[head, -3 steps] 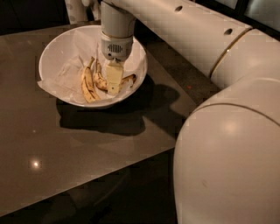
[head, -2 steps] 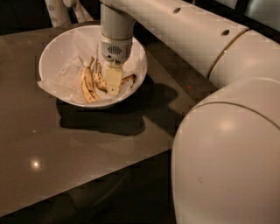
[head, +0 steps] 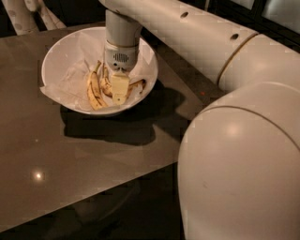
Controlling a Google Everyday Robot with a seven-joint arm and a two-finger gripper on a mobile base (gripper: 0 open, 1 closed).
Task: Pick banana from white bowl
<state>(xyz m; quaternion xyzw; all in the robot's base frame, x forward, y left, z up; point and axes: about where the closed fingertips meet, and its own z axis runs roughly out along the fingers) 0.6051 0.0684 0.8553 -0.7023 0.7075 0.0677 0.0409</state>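
A wide white bowl (head: 52, 55) lined with crumpled white paper (head: 70, 80) sits on a dark, glossy table (head: 70, 154), towards its far edge. The robot's cream-coloured arm (head: 197, 33) reaches in from the right and bends straight down into the bowl. The pincer (head: 119, 93) hangs low inside, right of centre and just above the paper lining. Whether it is spread or pressed together cannot be told from this angle.

The banana (head: 136, 85), curved and yellow with a dark tip, lies in the bowl directly under and behind the pincer. Its dark end pokes out to the right, and most of its length is hidden by the wrist. A second, straighter banana with dark streaks (head: 93, 91) lies just left of the pincer, also on the paper.

Compared with a second ago, the bowl and both bananas lie where they did. The pincer sits a shade lower over the curved banana. The pale shapes (head: 18, 14) beyond the table's far edge have shifted to the left.
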